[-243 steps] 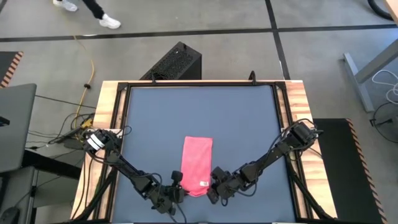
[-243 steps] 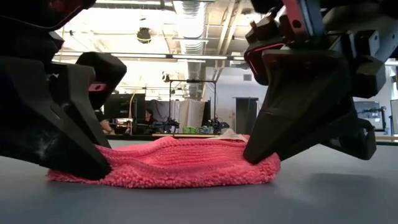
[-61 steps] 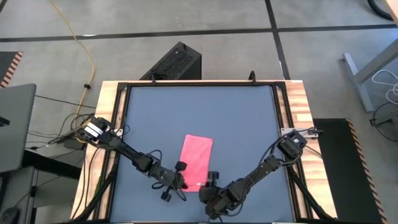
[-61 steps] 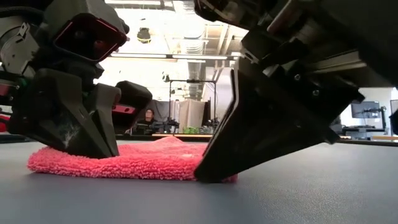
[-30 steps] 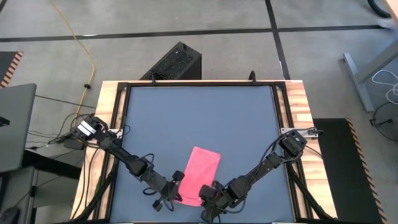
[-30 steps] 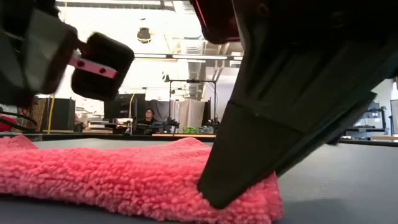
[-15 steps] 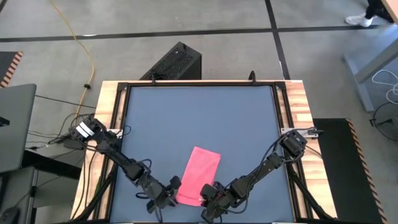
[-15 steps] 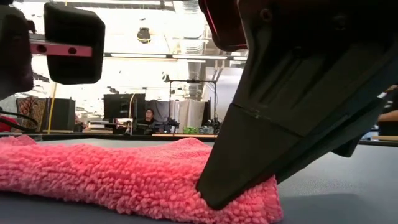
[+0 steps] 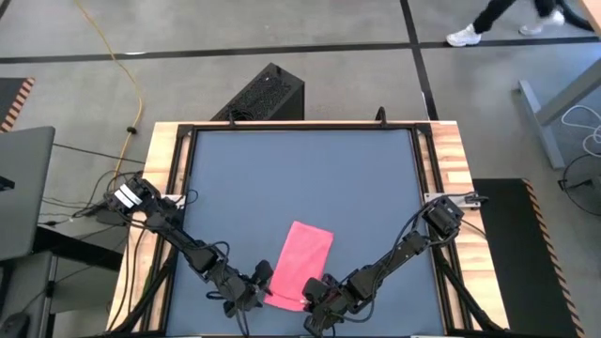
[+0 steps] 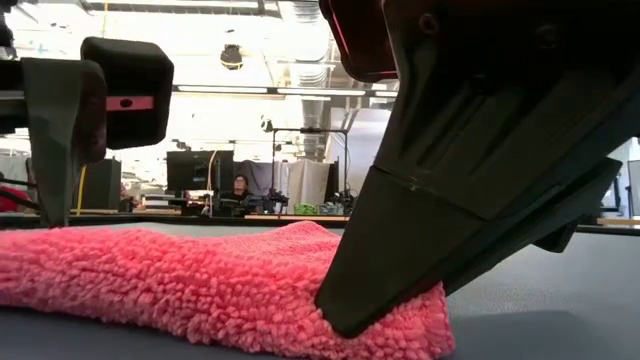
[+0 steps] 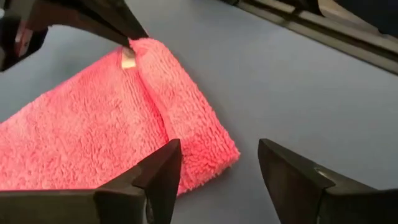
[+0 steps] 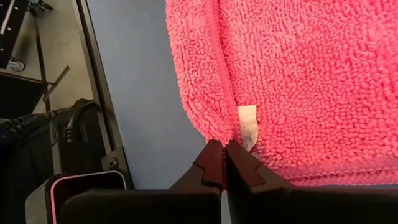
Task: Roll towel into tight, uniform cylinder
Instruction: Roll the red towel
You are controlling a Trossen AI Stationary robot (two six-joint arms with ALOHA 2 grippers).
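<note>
Presently the right gripper [image 12: 222,163] was clamped on the near corner of the flat, bright pink fluffy towel [image 9: 301,265] beside its white tag [image 12: 248,125], left gripper [image 11: 217,163] apart just beside its edge; lone pinch risked slipping, skewing the roll.

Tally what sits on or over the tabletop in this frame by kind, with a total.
Pink towel: 1
Grippers: 2, the left gripper open beside the towel's near corner, the right gripper shut at the towel's edge by the white tag
Total: 3
</note>
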